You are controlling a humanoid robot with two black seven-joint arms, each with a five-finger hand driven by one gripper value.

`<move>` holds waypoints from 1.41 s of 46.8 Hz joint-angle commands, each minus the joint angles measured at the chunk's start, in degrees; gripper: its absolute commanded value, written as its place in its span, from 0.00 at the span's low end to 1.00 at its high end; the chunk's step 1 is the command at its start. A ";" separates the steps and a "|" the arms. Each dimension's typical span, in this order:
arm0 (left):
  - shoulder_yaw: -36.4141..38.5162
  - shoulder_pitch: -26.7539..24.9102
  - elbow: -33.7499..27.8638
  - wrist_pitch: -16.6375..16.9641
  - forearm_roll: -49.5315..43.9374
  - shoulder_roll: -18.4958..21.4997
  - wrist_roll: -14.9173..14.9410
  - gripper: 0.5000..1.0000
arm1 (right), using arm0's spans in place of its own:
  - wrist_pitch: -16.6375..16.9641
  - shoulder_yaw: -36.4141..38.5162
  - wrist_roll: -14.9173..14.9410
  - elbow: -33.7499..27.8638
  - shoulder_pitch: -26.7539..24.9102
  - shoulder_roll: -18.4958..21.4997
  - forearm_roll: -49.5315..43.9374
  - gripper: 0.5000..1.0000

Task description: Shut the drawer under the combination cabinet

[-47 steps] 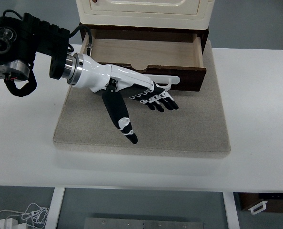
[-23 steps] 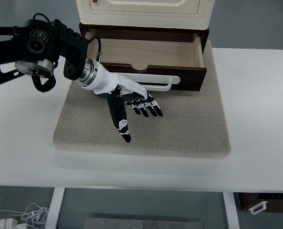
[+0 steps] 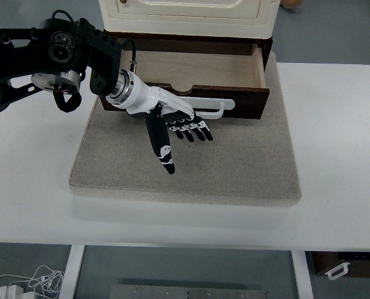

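White tabletop (image 3: pixel 334 149) carries a beige mat (image 3: pixel 235 168); on it stands the cabinet (image 3: pixel 188 15), its drawer (image 3: pixel 194 78) pulled open. Left hand (image 3: pixel 172 121) lies before the drawer front, fingers (image 3: pixel 191 132) spread and holding nothing, probably placed for pushing.

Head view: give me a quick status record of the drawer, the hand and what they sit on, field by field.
drawer: dark brown wooden drawer with pale interior, pulled open, nothing visible inside
handle: white bar handle across the drawer front
cabinet: cream cabinet directly above the drawer
left hand: black and white five-fingered hand, fingers spread, holding nothing, just in front of the drawer front near the handle
right hand: not in view
base: beige square mat on the white table
task state: drawer not yet closed
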 commanded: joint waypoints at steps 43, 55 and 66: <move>-0.60 0.08 8.42 0.89 1.51 -3.34 -0.08 1.00 | 0.00 -0.01 -0.02 -0.01 0.04 0.00 -0.01 0.90; -1.22 0.08 12.98 0.89 1.86 -6.06 -0.17 1.00 | 0.00 -0.01 -0.02 -0.01 0.04 0.00 -0.01 0.90; -1.40 0.34 16.24 0.80 2.12 -7.47 -0.52 1.00 | 0.00 -0.01 -0.02 0.08 -0.04 0.00 -0.01 0.90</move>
